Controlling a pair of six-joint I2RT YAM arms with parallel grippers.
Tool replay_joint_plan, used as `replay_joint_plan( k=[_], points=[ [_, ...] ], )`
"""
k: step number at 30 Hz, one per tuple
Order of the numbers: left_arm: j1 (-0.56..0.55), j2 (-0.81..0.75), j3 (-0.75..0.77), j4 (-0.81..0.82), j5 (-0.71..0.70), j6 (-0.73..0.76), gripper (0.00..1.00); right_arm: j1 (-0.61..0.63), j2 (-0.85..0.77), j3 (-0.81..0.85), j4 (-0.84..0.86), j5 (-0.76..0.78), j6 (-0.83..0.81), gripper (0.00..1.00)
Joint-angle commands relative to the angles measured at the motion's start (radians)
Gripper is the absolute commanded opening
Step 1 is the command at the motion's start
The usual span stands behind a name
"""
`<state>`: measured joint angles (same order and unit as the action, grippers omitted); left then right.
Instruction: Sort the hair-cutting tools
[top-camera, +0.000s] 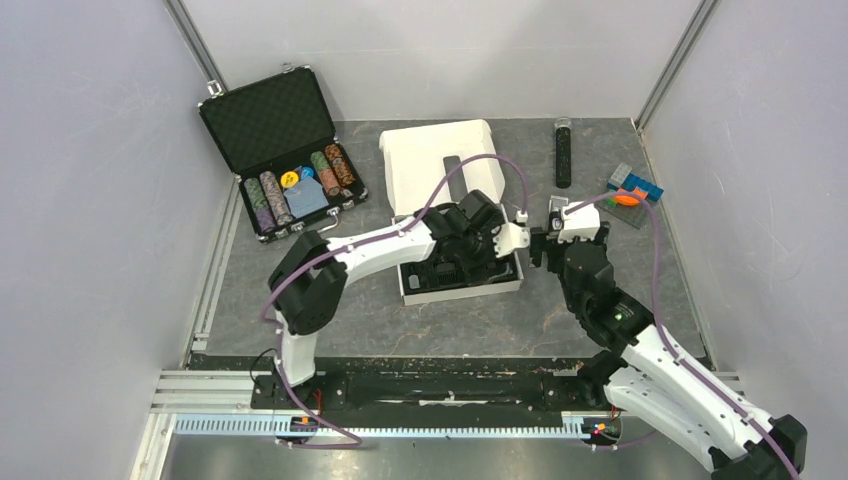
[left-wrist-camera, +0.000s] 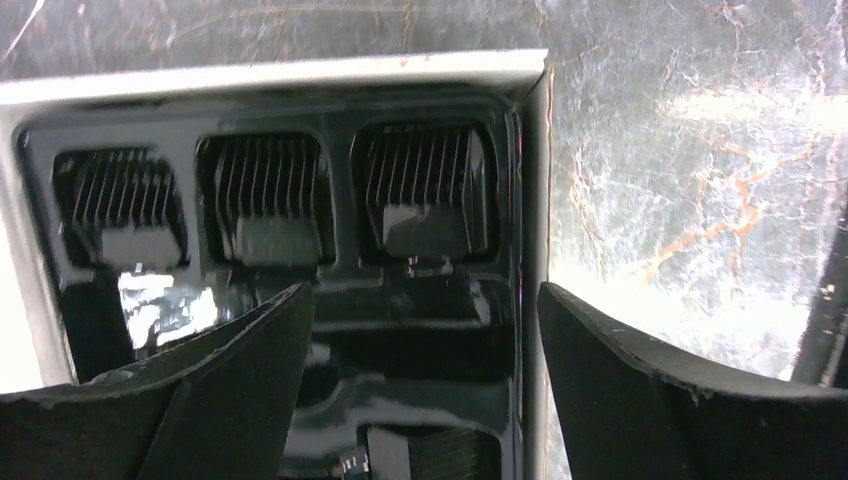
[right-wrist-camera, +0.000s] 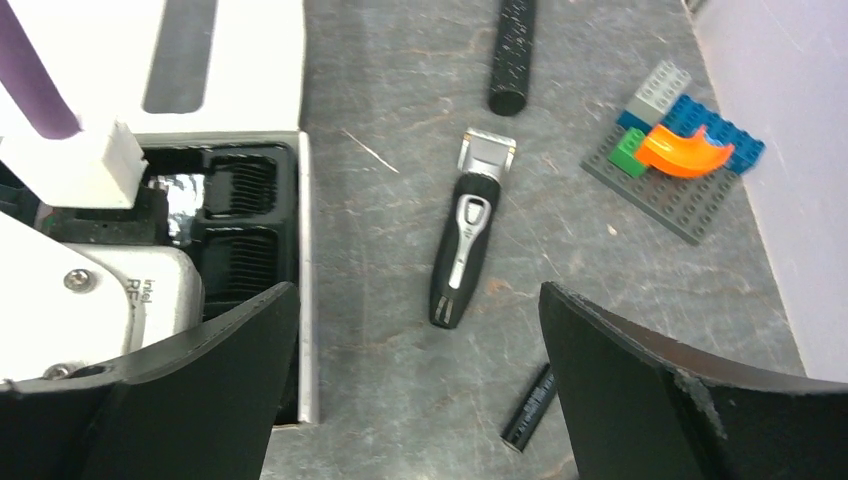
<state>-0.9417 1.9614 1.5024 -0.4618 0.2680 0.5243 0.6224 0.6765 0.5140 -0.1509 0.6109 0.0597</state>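
Hovering over the white box (left-wrist-camera: 280, 72), the left claw (left-wrist-camera: 425, 300) stands spread wide with nothing between its fingers. Its wrist camera alone gives the close look. Three comb attachments (left-wrist-camera: 262, 195) sit side by side, each in its own slot of the glossy black tray (left-wrist-camera: 340, 270) against the box's end wall, teeth pointing towards that wall.

The right wrist camera catches only two of those combs, at the box's edge, partly behind the left arm's white camera housing. It does show the clipper (right-wrist-camera: 465, 245), which the left view leaves out. It lies flat on the grey worktop (right-wrist-camera: 400, 90) just outside the box, silver blade end pointing away. The right claw (right-wrist-camera: 418, 290) hangs above it, fingers wide apart and gripping nothing. Beyond the blade lies the end of a black stick (right-wrist-camera: 512, 55), and to the right a grey brick plate (right-wrist-camera: 675, 150) carrying coloured bricks. A short thin black strip (right-wrist-camera: 530, 405) rests near the right finger.

From overhead, the right wrist covers most of the clipper's spot, but that view adds an open chip case (top-camera: 280, 150) at the far left.
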Motion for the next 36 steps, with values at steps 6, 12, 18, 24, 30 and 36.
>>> replay_joint_plan(
  k=[6, 12, 18, 24, 30, 36],
  points=[
    [0.094, -0.38, -0.205, 0.202, -0.15, -0.566, 0.91, 0.011, 0.136, 0.116, -0.101, -0.298, 0.012, 0.89],
    [0.21, -0.627, -0.441, 0.193, -0.259, -0.796, 0.95, 0.008, 0.225, 0.16, -0.155, -0.38, 0.021, 0.87],
    [0.385, -0.774, -0.55, 0.048, -0.316, -0.903, 0.97, 0.008, 0.375, 0.223, -0.192, -0.436, 0.032, 0.8],
    [0.491, -0.861, -0.59, -0.013, -0.36, -0.844, 0.98, 0.006, 0.507, 0.274, -0.202, -0.446, 0.036, 0.67],
    [0.518, -0.885, -0.593, -0.026, -0.443, -0.76, 0.98, 0.005, 0.604, 0.316, -0.196, -0.438, 0.04, 0.48],
    [0.524, -0.879, -0.616, -0.01, -0.506, -0.715, 0.98, 0.005, 0.679, 0.33, -0.193, -0.453, 0.056, 0.39]
  ],
)
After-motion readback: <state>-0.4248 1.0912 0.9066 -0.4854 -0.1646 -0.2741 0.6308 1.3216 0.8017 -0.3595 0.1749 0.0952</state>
